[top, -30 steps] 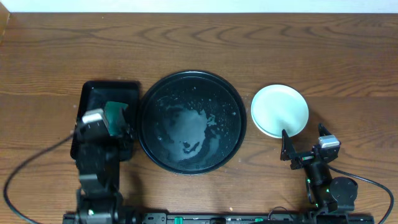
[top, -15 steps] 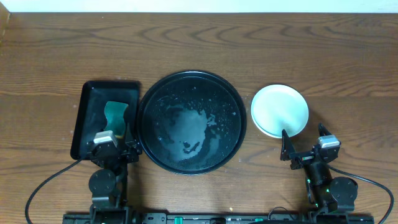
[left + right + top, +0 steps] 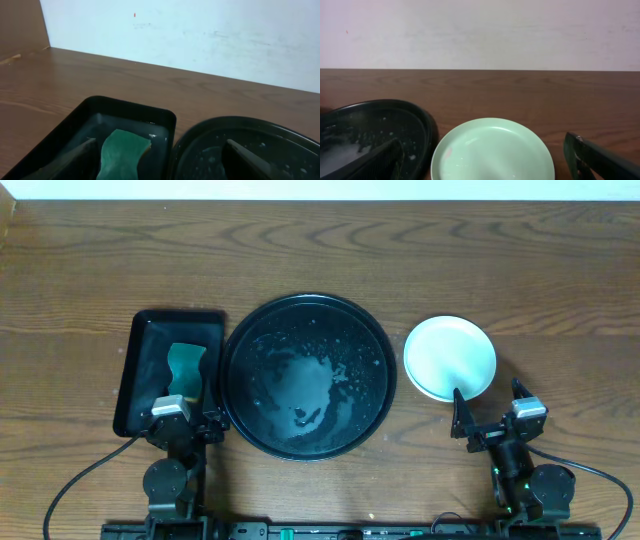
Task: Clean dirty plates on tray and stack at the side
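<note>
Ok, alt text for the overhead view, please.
A large round black tray, wet and sudsy with no plates on it, sits centred, a pale mint plate on the table to its right. Left of it a green sponge lies in a rectangular black tray; the left gripper and right gripper sit open near the bottom edge.

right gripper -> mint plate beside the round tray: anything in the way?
Nothing visible. The right gripper, open, faces the mint plate directly; the round tray lies off to the plate's left.

No legible txt, labels or nos. anywhere, as far as visible.
</note>
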